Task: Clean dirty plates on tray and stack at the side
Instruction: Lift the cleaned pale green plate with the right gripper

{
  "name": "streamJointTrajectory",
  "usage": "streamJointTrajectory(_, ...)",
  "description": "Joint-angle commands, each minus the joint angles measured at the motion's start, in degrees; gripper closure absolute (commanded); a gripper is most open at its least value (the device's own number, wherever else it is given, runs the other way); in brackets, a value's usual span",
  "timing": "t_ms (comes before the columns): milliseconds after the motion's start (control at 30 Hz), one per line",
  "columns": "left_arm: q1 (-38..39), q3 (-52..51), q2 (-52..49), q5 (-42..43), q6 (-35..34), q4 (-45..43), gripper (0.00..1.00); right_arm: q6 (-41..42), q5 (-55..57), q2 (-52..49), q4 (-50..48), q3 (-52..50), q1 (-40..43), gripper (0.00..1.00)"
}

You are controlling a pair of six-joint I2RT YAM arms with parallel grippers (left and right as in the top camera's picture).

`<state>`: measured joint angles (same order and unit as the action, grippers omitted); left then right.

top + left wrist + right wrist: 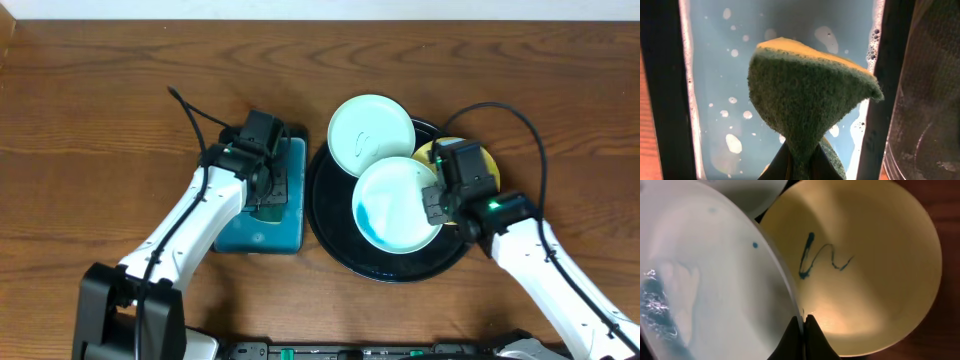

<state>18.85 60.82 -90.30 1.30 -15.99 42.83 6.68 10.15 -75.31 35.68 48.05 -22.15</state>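
R end effector [803, 325] pinches smeared mint plate [395, 205] by rim over tray [330, 238]; thin grip may slip, plate drops; L end effector [797, 162] clamps sponge [810, 95] left of tray.

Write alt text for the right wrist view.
The right gripper pinches the rim of a pale mint plate smeared with teal. Partly behind it lies a yellow plate marked with a teal squiggle.

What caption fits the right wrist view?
Right gripper pinches the rim of a smeared mint plate overlapping a teal-scribbled yellow plate.
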Motion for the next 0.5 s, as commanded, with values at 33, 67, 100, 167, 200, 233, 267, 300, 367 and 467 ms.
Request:
streamJointTrajectory(33,-0.2,-0.7,-1.6,-0.5,3.3,-0.9,0.92,-0.6,13.4,0.8,0.0,3.3,-5.7,0.99)
streamJointTrajectory(67,-0.2,-0.7,-1.9,-0.5,3.3,-1.0,0.92,-1.2,17.5,0.8,-0.2,3.7,-8.0,0.99)
streamJointTrajectory(100,-0.2,-0.7,-2.3,-0.5,3.3,-1.2,0.92,-2.5,21.0,0.8,-0.7,3.8,-10.1,0.99)
streamJointTrajectory(167,-0.2,-0.7,-3.0,-0.5,3.3,-1.5,0.92,-5.3,27.0,0.8,-1.7,3.8,-13.6,0.99)
streamJointTrajectory(200,-0.2,-0.7,-3.3,-0.5,3.3,-1.5,0.92,-6.6,30.1,0.8,-2.3,3.8,-15.4,0.99)
streamJointTrajectory(233,-0.2,-0.7,-3.6,-0.5,3.3,-1.5,0.92,-7.8,32.9,0.8,-3.0,3.8,-17.1,0.99)
streamJointTrajectory(267,-0.2,-0.7,-3.9,-0.5,3.3,-1.5,0.92,-9.3,35.7,0.8,-3.9,3.8,-18.9,0.99)
streamJointTrajectory(300,-0.2,-0.7,-4.2,-0.5,3.3,-1.6,0.92,-11.0,38.3,0.8,-5.1,3.8,-20.9,0.99)
streamJointTrajectory(367,-0.2,-0.7,-4.5,-0.5,3.3,-1.6,0.92,-13.6,41.6,0.8,-6.8,3.8,-23.8,0.99)
streamJointTrajectory(467,-0.2,-0.7,-4.5,-0.5,3.3,-1.9,0.92,-17.0,46.5,0.8,-9.0,3.8,-28.3,0.99)
